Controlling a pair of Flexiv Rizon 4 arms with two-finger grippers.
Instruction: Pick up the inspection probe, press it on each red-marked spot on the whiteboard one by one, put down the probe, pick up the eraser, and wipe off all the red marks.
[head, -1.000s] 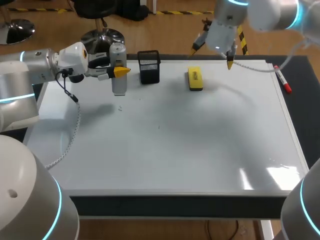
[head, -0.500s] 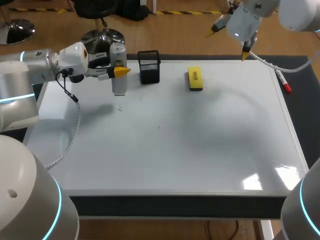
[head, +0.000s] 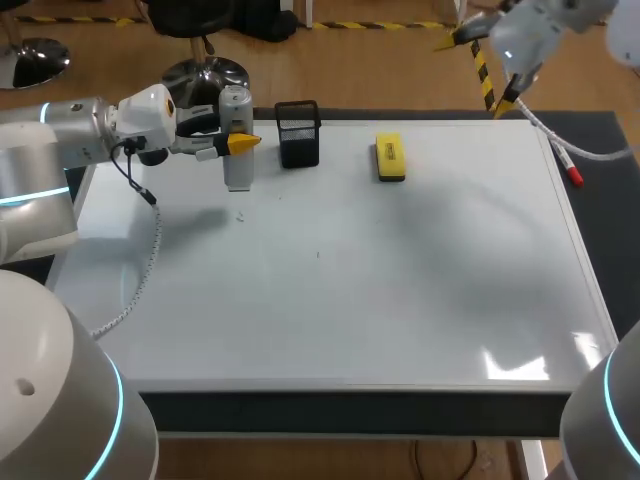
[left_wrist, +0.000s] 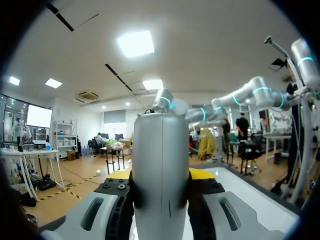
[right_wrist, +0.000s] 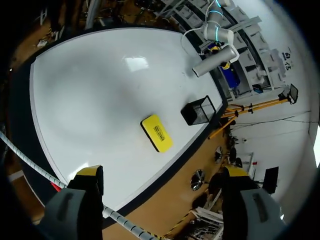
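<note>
Whiteboard surface (head: 350, 300): grey cylindrical inspection probe (head: 238, 172) upright at rear left, pinched in left gripper (head: 240, 143), unmoved. Yellow block eraser (head: 390, 157) lies rear centre, near black mesh cup (head: 298, 133). Right gripper (head: 482, 70), fingers spread, has pulled back past the rear edge.

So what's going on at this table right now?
The left gripper is shut on the grey inspection probe, holding it upright over the far left part of the whiteboard. The right gripper is open and empty, raised above the board's far right corner. The yellow eraser lies untouched near the far edge, beside a black mesh holder, and a red marker rests at the right edge. No clear red marks show on the board.
</note>
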